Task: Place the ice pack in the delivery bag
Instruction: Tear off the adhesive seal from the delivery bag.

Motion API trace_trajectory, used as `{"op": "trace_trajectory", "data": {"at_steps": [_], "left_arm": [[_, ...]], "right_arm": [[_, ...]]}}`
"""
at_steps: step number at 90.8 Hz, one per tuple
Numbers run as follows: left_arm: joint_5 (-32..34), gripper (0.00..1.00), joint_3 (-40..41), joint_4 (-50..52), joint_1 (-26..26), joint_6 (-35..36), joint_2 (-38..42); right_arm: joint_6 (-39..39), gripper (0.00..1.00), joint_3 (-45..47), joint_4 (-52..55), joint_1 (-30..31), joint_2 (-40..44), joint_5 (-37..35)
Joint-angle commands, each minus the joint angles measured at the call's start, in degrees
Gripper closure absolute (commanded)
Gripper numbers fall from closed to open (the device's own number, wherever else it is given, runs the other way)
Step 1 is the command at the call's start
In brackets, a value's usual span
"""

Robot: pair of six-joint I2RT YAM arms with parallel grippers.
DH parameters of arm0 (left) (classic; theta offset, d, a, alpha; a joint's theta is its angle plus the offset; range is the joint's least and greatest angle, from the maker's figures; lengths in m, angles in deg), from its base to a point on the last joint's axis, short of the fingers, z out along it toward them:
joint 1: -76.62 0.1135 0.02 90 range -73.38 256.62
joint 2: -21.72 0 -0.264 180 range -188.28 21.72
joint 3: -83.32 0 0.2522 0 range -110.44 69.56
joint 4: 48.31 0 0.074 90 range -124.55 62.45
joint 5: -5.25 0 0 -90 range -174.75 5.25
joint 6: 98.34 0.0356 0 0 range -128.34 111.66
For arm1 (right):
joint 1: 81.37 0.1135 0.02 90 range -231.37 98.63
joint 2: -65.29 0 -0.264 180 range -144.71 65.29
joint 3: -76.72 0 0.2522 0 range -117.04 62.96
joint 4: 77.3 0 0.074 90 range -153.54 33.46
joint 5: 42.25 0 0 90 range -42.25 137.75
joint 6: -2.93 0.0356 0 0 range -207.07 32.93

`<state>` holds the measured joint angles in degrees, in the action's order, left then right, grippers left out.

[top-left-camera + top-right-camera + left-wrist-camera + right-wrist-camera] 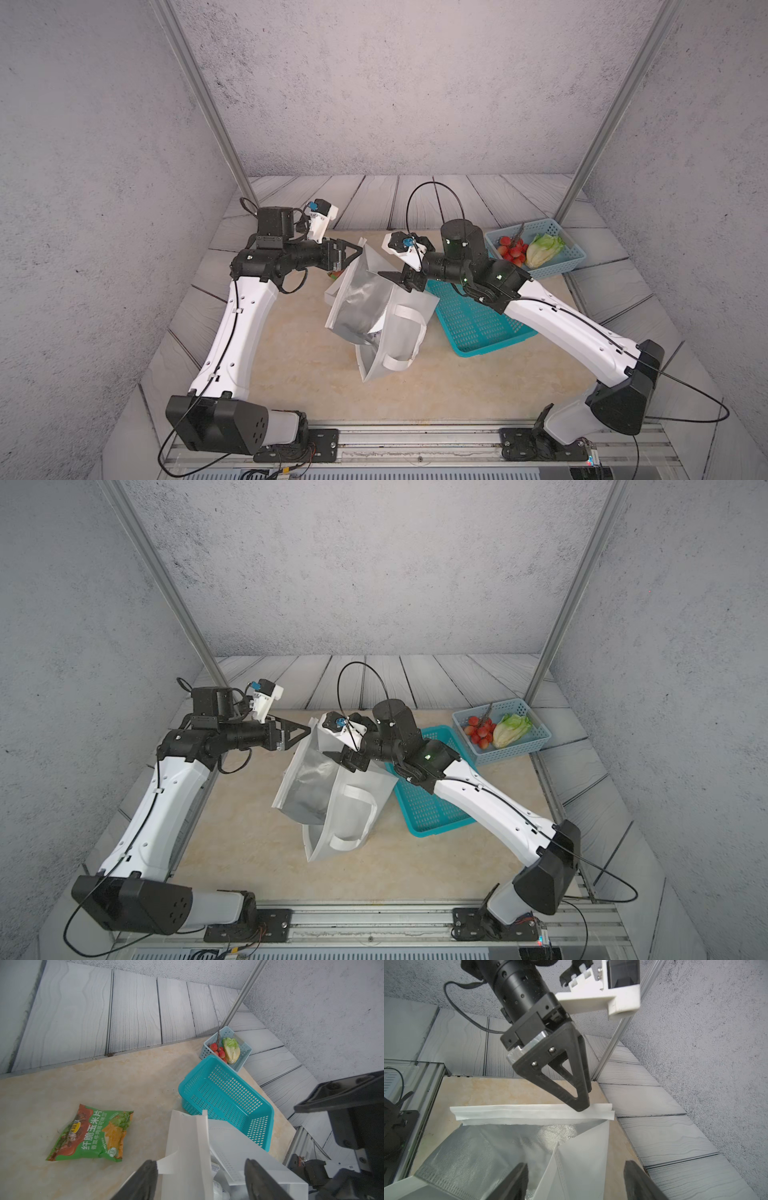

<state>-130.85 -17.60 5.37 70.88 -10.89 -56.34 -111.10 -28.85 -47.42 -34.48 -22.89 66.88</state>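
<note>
Delivery bag (399, 328) at the centre of both top views, tilted on the beige table (299, 374), mouth turned to the upper left and gaping, silver foil lining (361, 303) exposed, 1 white loop handle (409, 316) flat against its side. Ice pack (217, 1185) only partly seen: a pale glossy shape with a small printed label, down inside the bag's mouth at the lower centre of the left wrist view. Left gripper (200, 1162) released, its 2 fingers spread to either side of the bag's folded rim, nothing clamped. Right gripper (575, 1164) likewise spread wide over the bag's mouth at the bottom of the right wrist view, a white side wall of the bag between its fingers, nothing grasped. Teal basket (478, 328) just right of the bag in the top views, its left edge hidden behind the bag, mesh floor showing. Pale blue basket (565, 266) at the upper right of the table, holding a cluster of red fruits (513, 249) and 1 head of lettuce (544, 248) side by side. Green snack packet (89, 1134) flat on the table at the lower left of the left wrist view, outside the baskets and the bag.
</note>
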Motion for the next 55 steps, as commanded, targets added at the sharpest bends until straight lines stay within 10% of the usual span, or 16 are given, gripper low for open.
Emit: {"op": "trace_trajectory", "data": {"at_steps": [1, 29, 55], "left_arm": [[-0.3, 0.44, -0.8, 0.4, 0.2, 0.5, -1.0], [2.1, 0.56, -0.5, 2.3, 0.1, 2.6, -2.1], [-1.8, 0.90, 0.4, 1.8, -0.1, 4.5, -1.6]], "right_arm": [[-1.0, 0.28, -3.1, 1.9, -0.9, -2.4, 4.1], [-2.7, 0.32, -9.7, 4.0, -1.9, -8.9, 6.2], [-2.6, 0.35, -14.9, 4.4, -3.0, -14.2, 6.5]]}}
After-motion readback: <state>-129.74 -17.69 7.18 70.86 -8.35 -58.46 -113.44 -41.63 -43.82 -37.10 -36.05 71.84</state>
